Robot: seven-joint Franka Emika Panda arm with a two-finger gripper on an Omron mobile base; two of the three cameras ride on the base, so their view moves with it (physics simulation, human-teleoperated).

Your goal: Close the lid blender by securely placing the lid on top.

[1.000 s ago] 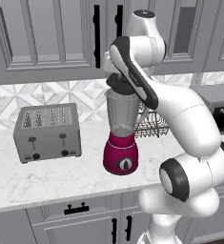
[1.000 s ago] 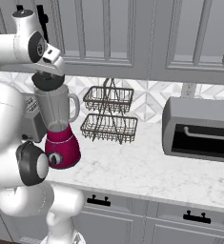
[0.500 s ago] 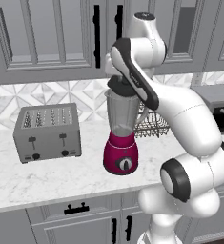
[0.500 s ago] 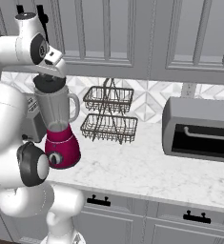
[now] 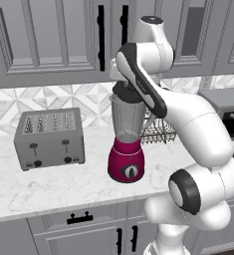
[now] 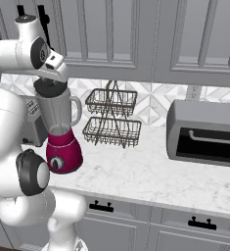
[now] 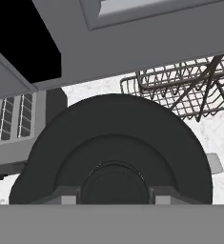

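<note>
The gripper [image 7: 114, 196] is pointing straight down at the lid [image 7: 111, 143], fingers closed on the lid's raised centre knob, dark finger tips [image 7: 66, 195] flanking the knob at 9 and 3 o'clock in the hand view. The lid is filling the middle of that view, directly under the gripper.

In the left base view the lid [image 5: 128, 92] is sitting at the top of the blender [image 5: 127, 144] jar, at 12 o'clock from the magenta base, with the wrist pressing down right over it. I cannot tell whether the lid is fully seated on the rim or just touching it. In the right base view the lid [image 6: 50, 88] is sitting on the jar mouth of the blender [image 6: 61, 137], under the hand.

The blender is standing upright on the white marble counter [image 5: 49, 184], dial facing forward. The grey toaster [image 5: 50, 138] is sitting at 9 o'clock from the blender, well apart. The wire basket rack [image 6: 111, 120] is standing at 3 o'clock from the blender in the right base view, near the jar handle. The grey toaster oven [image 6: 204, 133] is lying further at 3 o'clock, well apart from the rack.
</note>
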